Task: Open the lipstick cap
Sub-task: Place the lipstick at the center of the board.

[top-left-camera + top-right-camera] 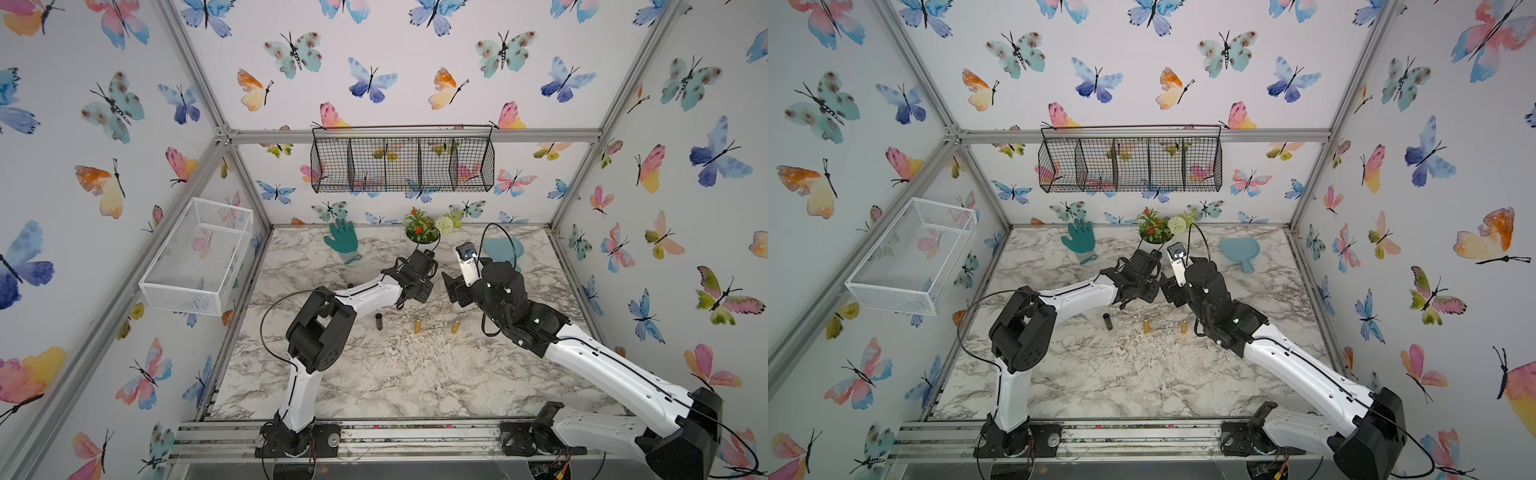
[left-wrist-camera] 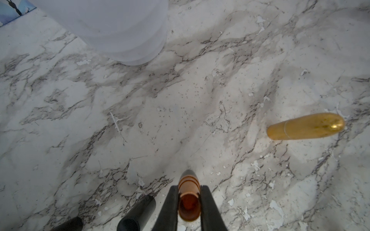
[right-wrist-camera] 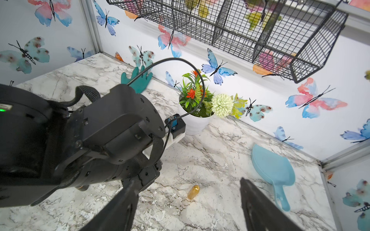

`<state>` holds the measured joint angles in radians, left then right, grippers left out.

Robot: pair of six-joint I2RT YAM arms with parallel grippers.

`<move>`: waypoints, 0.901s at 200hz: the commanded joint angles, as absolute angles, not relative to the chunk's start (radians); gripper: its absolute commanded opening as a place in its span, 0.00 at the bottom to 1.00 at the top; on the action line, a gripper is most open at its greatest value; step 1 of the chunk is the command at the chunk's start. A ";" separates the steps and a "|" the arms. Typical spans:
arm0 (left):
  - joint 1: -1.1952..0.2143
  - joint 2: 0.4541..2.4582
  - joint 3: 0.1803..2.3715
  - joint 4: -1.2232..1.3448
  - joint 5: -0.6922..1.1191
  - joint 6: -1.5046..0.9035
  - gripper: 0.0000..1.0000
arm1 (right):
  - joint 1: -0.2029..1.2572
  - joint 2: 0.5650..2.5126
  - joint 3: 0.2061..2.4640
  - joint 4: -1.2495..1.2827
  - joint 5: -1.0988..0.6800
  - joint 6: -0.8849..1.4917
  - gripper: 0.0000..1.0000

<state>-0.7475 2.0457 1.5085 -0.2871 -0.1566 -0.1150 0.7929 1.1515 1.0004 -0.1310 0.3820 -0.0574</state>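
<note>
Apparently the left gripper [image 2: 189, 187] is clamping a copper lipstick [image 2: 189, 208] while the right gripper [image 3: 187, 181] is gaping empty; uncapping is looking unconfirmed.

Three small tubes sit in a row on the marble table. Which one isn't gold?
The dark tube at the row's left end. The middle tube and the right-end tube are both gold.

Both arms reach in toward mid-table from my end, wrists almost nose to nose but not touching. Left arm [image 1: 365, 293] is folded sharply at the elbow, and the left gripper [image 2: 189, 190] is pinched tight on a copper lipstick tube [image 2: 189, 181]. Right arm [image 1: 602, 365] stretches out longer. The right gripper [image 3: 186, 182] is spread wide with nothing between its fingers.
</note>
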 commanded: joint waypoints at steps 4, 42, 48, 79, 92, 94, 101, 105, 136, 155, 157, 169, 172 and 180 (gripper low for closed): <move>-0.746 2.068 1.500 -0.276 -0.159 -0.121 0.20 | 0.799 1.121 0.973 -0.079 0.425 -0.075 0.85; -0.746 2.074 1.497 -0.276 -0.150 -0.126 0.21 | 0.799 1.094 0.952 -0.043 0.435 -0.071 0.99; -0.746 2.075 1.496 -0.276 -0.149 -0.128 0.22 | 0.798 1.094 0.954 -0.043 0.434 -0.069 0.99; -0.747 2.073 1.497 -0.279 -0.140 -0.141 0.30 | 0.799 1.099 0.957 -0.046 0.442 -0.055 0.98; -0.746 2.063 1.502 -0.282 -0.137 -0.147 0.35 | 0.799 1.100 0.962 -0.048 0.445 -0.043 0.98; -0.746 2.062 1.503 -0.282 -0.135 -0.147 0.36 | 0.798 1.101 0.962 -0.048 0.445 -0.043 0.98; -0.747 2.054 1.507 -0.284 -0.132 -0.151 0.38 | 0.798 1.103 0.964 -0.049 0.445 -0.042 0.98; -0.747 2.050 1.510 -0.288 -0.132 -0.151 0.40 | 0.798 1.106 0.966 -0.050 0.446 -0.040 0.98; -0.747 2.015 1.571 -0.343 -0.117 -0.159 0.49 | 0.798 1.120 0.976 -0.077 0.455 -0.027 0.98; -0.747 2.003 1.626 -0.401 -0.099 -0.164 0.50 | 0.798 1.104 0.975 -0.071 0.472 -0.016 0.98; -0.747 2.003 1.631 -0.408 -0.097 -0.164 0.51 | 0.798 1.102 0.975 -0.070 0.473 -0.014 0.98; -0.746 1.968 1.667 -0.445 -0.083 -0.167 0.51 | 0.798 1.088 0.972 -0.065 0.491 -0.006 0.98; -0.747 1.966 1.675 -0.453 -0.080 -0.167 0.52 | 0.798 1.083 0.971 -0.062 0.495 -0.003 0.98; -0.747 1.957 1.698 -0.475 -0.073 -0.169 0.52 | 0.798 1.069 0.967 -0.055 0.503 0.004 0.98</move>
<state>-0.7475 2.0510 1.6203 -0.3779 -0.1154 -0.1558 0.7929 1.1122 0.9600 -0.0742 0.4522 -0.0315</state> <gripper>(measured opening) 0.513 0.981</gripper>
